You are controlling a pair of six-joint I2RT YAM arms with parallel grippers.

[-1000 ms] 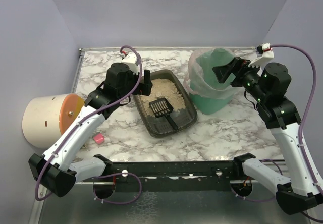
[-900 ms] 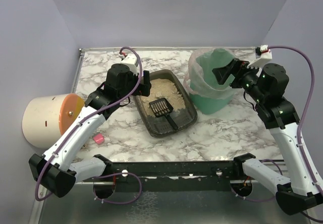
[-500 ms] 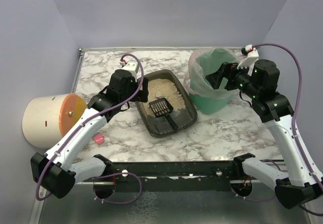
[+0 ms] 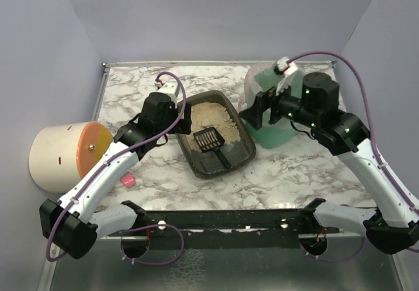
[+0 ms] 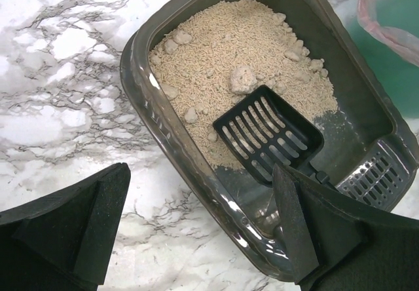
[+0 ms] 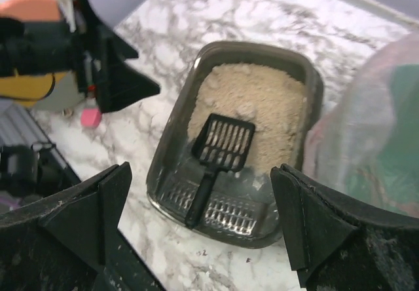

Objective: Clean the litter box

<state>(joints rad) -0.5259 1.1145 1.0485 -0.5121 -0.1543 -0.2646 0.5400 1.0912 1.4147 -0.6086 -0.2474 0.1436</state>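
The litter box (image 5: 137, 94) sits mid-table beside the green bin (image 4: 272, 132), scoop (image 5: 268, 134) lying in its litter, while the left gripper (image 4: 186, 119), wide open and empty, brackets its left rim, seemingly to steady it, and the right gripper (image 4: 260, 111), likewise open and empty, faces the scoop.

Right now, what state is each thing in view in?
litter box: upright, litter heaped at far end, clumps in it.
black slotted scoop: lying in the box, unheld, head on the litter.
green bucket: upright, lined with a clear bag.
left pincer: open, empty, over the box's rim.
right pincer: open, empty, beside the bucket.
cream canister: on its side.
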